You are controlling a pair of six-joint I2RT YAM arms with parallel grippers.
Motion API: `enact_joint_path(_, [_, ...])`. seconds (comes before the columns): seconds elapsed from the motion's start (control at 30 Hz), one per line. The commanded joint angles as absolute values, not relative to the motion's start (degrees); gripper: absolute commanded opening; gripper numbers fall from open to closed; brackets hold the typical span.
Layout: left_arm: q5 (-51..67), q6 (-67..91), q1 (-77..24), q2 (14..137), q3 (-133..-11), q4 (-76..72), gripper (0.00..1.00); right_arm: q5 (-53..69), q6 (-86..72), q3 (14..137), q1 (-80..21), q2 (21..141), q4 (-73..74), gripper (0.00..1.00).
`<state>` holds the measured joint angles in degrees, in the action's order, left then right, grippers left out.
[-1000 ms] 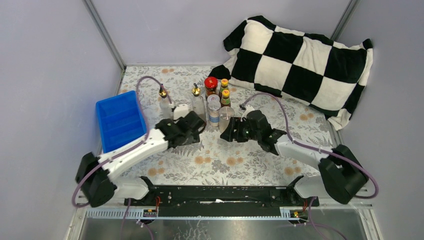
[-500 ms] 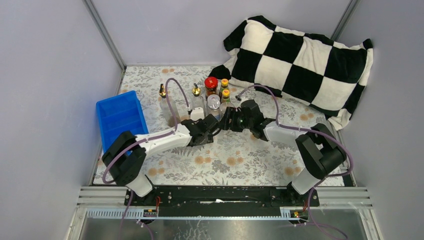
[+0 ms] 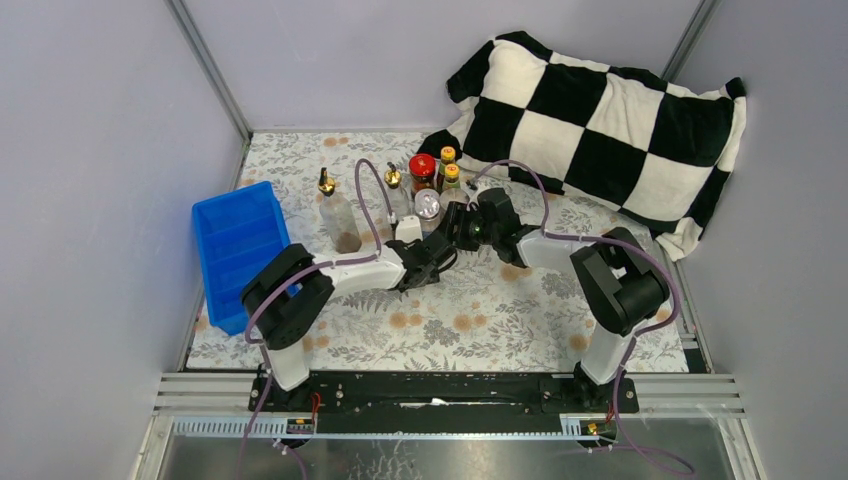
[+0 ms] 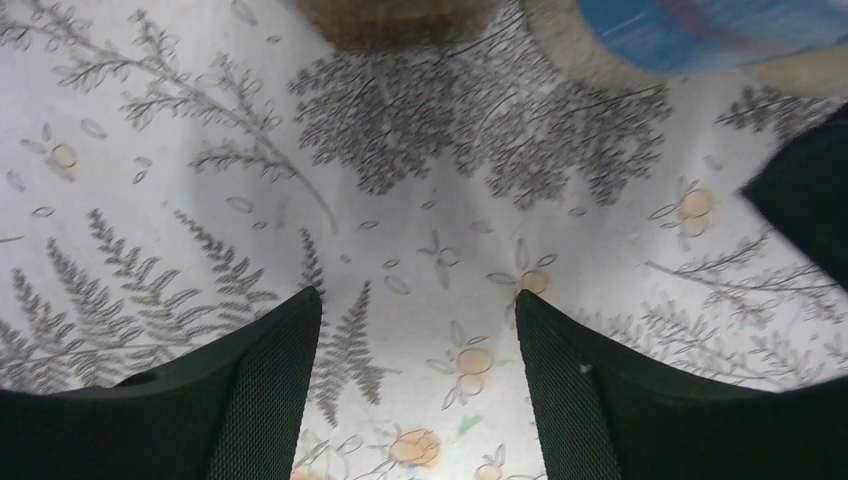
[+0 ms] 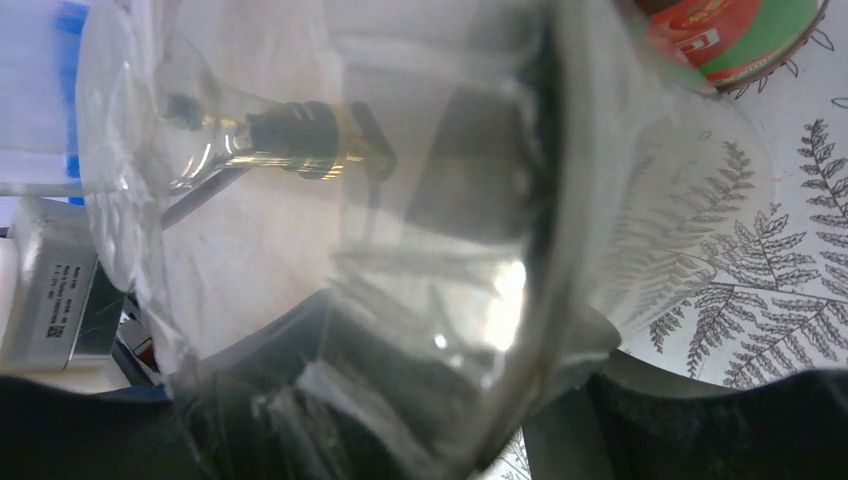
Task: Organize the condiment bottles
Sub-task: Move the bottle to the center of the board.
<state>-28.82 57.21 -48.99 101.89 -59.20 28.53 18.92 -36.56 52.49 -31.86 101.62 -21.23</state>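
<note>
The condiment bottles stand clustered at the back middle of the floral cloth. One tall clear gold-spouted bottle [image 3: 338, 218] stands apart on the left, a second [image 3: 396, 190] by the cluster. Near it are a red-lidded jar [image 3: 422, 166], two yellow-capped sauce bottles [image 3: 448, 157] and a silver-lidded shaker [image 3: 428, 205]. My right gripper [image 3: 457, 222] is part open around a clear shaker [image 5: 350, 250] that fills the right wrist view. My left gripper [image 3: 438, 256] hangs open and empty over bare cloth [image 4: 418, 330], just in front of the cluster.
A blue divided tray [image 3: 240, 250] lies at the left edge of the cloth. A black-and-white checked pillow [image 3: 600, 120] takes up the back right. The two grippers are very close together. A red-labelled jar [image 5: 740, 30] stands right beside the held shaker.
Both arms have moved in toward the cluster. My left gripper swung right, away from the left tall bottle. My right gripper moved back and left with the clear shaker.
</note>
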Motion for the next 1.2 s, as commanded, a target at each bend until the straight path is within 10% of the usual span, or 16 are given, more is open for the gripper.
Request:
enact_joint_path(0.0, [-31.6,57.9,-49.0,105.1,-61.8,22.8,0.75,20.2,-36.7,54.4,-30.6,104.0,-23.0,0.65])
enact_joint_path(1.17, [-28.4,54.7,-44.1,113.7,-71.8,22.8,0.75,25.4,-36.1,59.3,-27.2,109.5,-23.2,0.65])
